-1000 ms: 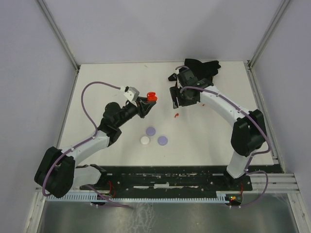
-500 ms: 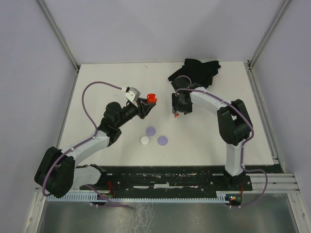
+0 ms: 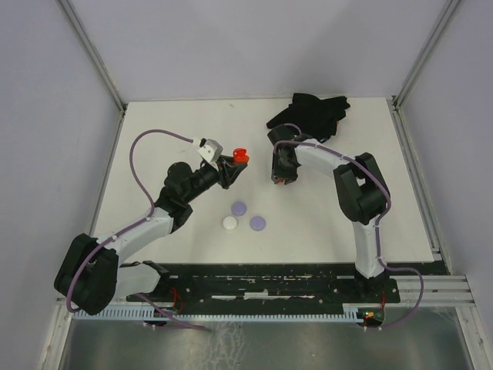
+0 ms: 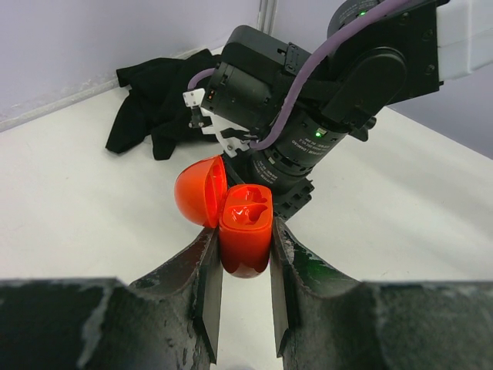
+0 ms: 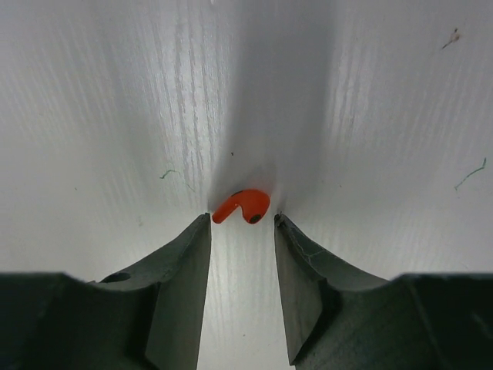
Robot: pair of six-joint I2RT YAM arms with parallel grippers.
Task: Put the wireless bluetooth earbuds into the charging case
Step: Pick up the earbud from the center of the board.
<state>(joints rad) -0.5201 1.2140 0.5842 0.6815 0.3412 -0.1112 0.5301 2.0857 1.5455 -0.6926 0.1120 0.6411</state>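
At three o'clock from the open red case [image 4: 245, 231], which my left fingers [image 4: 204, 301] clench upright for loading, my right fingers [image 5: 177, 308] straddle the red earbud [image 5: 245, 205] on the surface [image 5: 115, 116], not yet pinching.

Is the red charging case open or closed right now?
Open: the red charging case, clamped in the left tool, has its lid swung back, showing two empty wells.
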